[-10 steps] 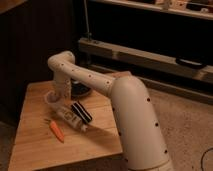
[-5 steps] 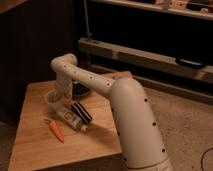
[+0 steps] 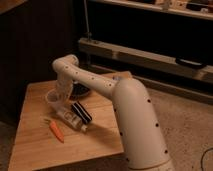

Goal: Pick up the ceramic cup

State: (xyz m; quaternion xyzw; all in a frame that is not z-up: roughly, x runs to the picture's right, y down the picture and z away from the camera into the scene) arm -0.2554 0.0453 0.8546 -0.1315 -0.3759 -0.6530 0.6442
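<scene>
The bulky white arm [image 3: 137, 125] is seen nearest, rising from the lower right and reaching left over the wooden worktop [image 3: 35, 145]. Taking the ceramic cup [image 3: 54, 96] as the landmark: an orange carrot-like item [image 3: 56, 131] is laid on the worktop in front of the cup, nearer the front edge. Just right of that, and in front and to the right of the cup, a white tube-like bottle [image 3: 71, 120] is laid on its side, with a black-and-white striped object [image 3: 81, 112] beside it. The cup itself is placed toward the left middle of the worktop, upright. The gripper [image 3: 61, 96] is lowered right at the cup's rim; how far the jaws are parted, and whether anything is held, cannot be told. Behind and to the right of the cup, a black bowl [image 3: 80, 91] is partly hidden by the arm.
</scene>
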